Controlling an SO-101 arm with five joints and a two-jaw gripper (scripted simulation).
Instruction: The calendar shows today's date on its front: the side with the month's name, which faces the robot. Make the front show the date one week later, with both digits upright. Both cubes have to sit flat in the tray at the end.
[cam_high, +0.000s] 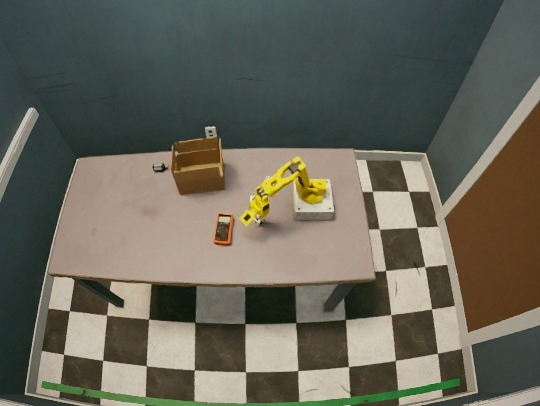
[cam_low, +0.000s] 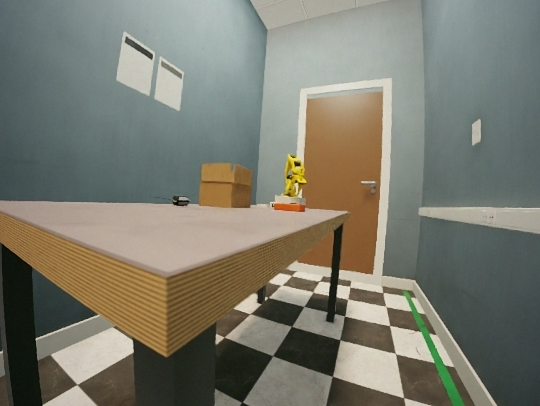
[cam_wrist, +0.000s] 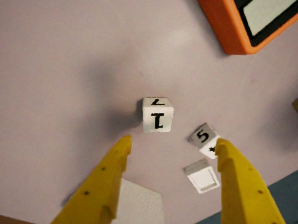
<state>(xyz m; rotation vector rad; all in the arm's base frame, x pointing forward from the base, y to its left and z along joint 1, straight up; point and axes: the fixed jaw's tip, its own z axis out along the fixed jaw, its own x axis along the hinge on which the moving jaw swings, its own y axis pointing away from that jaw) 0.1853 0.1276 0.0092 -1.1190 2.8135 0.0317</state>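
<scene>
One white cube (cam_wrist: 165, 125) lies on the table (cam_high: 125, 250) under my gripper; the wrist view shows a black 1, upside down there, and a 7 on the adjoining face. It also shows in the top view (cam_high: 258, 222). The second cube (cam_wrist: 198, 134) shows a tilted 5 and a black mark partly hidden by the right fingertip. The small white tray (cam_wrist: 189, 169) lies beside it, with no cube in it. My gripper (cam_wrist: 174, 143) is open and empty above the table, the 1 cube showing between and beyond its fingertips. The month's name is not visible.
An orange multimeter (cam_high: 223, 243) (cam_low: 289, 207) (cam_wrist: 218, 25) lies beyond the cubes. A tall open cardboard box (cam_high: 201, 181) (cam_low: 225, 194) and a small black object (cam_high: 158, 167) (cam_low: 180, 200) stand farther back. The arm's white base (cam_high: 314, 212) (cam_wrist: 140, 204) is behind the gripper.
</scene>
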